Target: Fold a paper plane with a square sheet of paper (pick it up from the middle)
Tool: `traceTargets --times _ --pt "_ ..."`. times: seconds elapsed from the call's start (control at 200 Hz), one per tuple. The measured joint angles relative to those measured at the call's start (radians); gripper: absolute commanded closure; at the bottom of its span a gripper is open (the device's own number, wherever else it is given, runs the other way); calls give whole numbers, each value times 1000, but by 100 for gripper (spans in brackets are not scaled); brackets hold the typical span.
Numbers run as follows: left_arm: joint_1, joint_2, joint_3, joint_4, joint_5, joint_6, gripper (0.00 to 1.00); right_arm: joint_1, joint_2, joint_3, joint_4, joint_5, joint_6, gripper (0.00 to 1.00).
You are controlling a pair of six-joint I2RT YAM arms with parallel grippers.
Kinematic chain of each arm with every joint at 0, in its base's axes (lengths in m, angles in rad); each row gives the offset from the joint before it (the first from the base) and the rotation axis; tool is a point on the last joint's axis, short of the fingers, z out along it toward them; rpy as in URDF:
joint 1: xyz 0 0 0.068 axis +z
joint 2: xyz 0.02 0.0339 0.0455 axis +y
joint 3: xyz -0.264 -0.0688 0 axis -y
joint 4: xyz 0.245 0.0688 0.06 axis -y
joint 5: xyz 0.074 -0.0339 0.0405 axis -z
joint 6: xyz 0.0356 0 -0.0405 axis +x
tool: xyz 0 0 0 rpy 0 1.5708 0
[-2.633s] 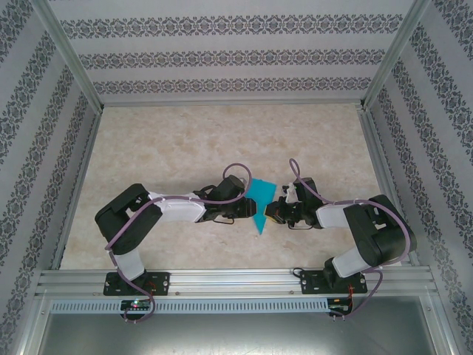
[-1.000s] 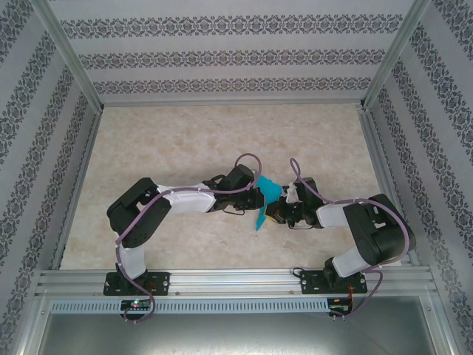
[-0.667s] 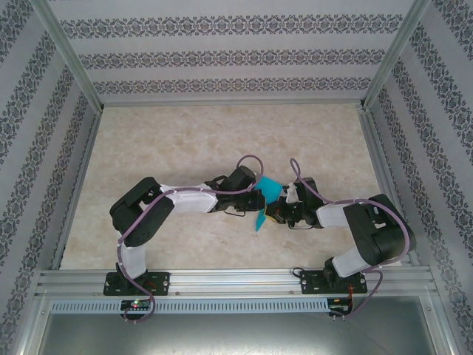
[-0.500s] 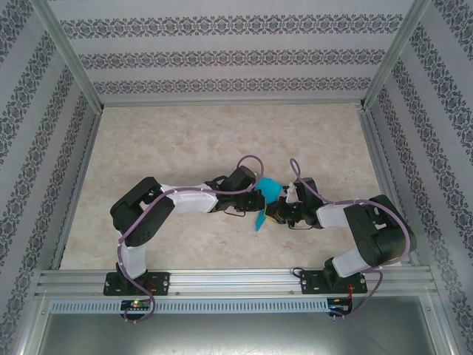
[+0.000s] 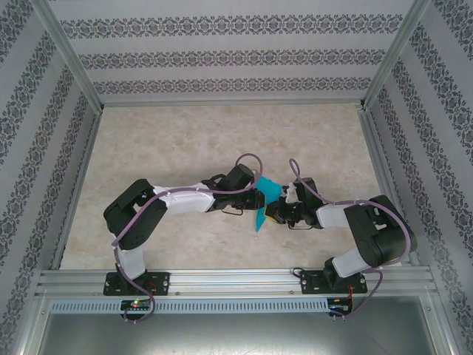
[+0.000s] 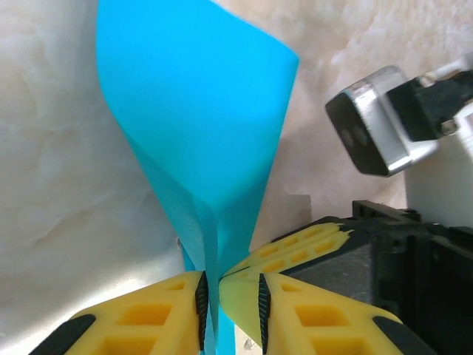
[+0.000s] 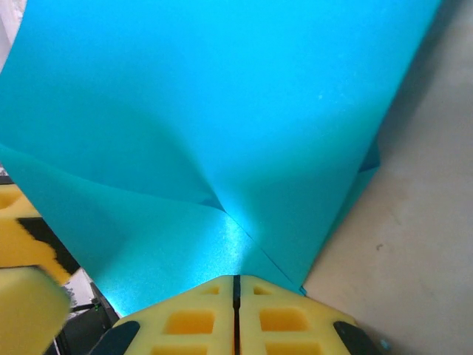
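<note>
Surroundings: patterned wallpaper walls (image 5: 222, 59) on three sides, pale marbled table (image 5: 185, 140), aluminium rail (image 5: 236, 281) along the near edge with both arm bases bolted on.
Arms: both reaching inward, wrists meeting a bit right of table centre, a purple cable looped over each.
Paper (image 5: 260, 216): turquoise, partly folded, standing up between the two grippers. Wide end toward the far side, narrow point toward the near edge in the top view. Cannot tell whether the lower tip touches the table.
Right gripper (image 7: 236, 285): yellow fingers pressed flat together, no gap. Paper pinched at the tips, creases running out from the pinch point, sheet fanning wide beyond it.
Left gripper (image 6: 230, 302): fingers parted a little. Folded edge of the paper running down through the gap, lying against the left-hand pad. Cannot tell if any real pinch on it.
Left wrist view: paper narrow at the fingers, flaring into an open funnel farther out. Right gripper's yellow finger and black body just beside it on the right, close against the fold.
Right wrist view: both yellow fingers of the left gripper at the lower left edge, partly behind the sheet.
Spacing: grippers just beside each other, tips facing, paper between them.
</note>
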Motion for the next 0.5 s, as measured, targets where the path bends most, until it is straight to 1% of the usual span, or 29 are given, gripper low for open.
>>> traceTargets --times 0.105,0.225,0.335,0.505 --pt "0 -4 0 -7 -8 9 71 -1 0 0 0 0 -2 92" --pt "-1 -2 5 -52 -26 26 72 -2 0 0 0 0 -3 92" --pt "-11 15 38 -109 -53 50 79 -2 0 0 -1 0 -3 92" --pt "-33 39 105 -187 -97 91 81 -2 0 0 0 0 -3 93"
